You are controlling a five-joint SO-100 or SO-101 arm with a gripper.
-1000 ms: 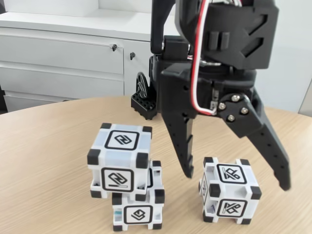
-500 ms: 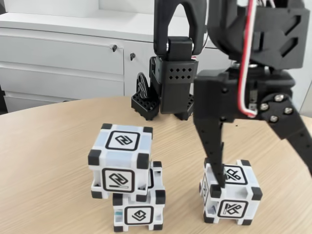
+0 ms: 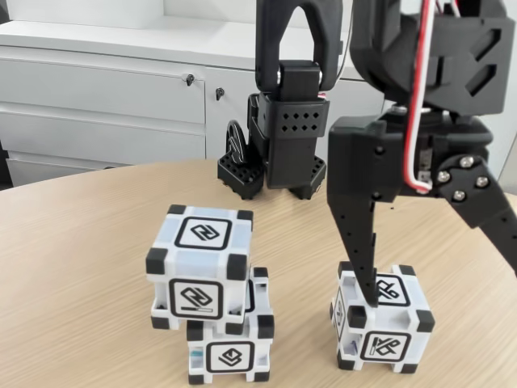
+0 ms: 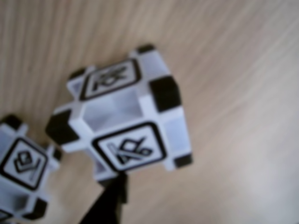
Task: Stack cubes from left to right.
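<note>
In the fixed view, two white cubes with black corners are stacked at the left. The upper cube [image 3: 198,259] sits skewed on the lower cube [image 3: 230,349]. A third cube [image 3: 386,323] stands alone on the table to the right. My black gripper [image 3: 450,309] hangs open over this lone cube. Its left fingertip [image 3: 367,291] is at the cube's top left edge, and its right finger runs off the right edge of the view. The wrist view shows the lone cube [image 4: 126,116] close up, one dark fingertip [image 4: 110,205] just below it, and a stacked cube [image 4: 21,168] at the lower left.
The cubes stand on a light wooden table [image 3: 81,234]. The arm's black base [image 3: 275,153] sits at the back of the table, behind the cubes. White cabinets with drawers [image 3: 105,97] stand beyond the table.
The open gripper has swung right, from the gap between the stack and the lone cube to over the lone cube, and dipped slightly. The cubes have not moved.
</note>
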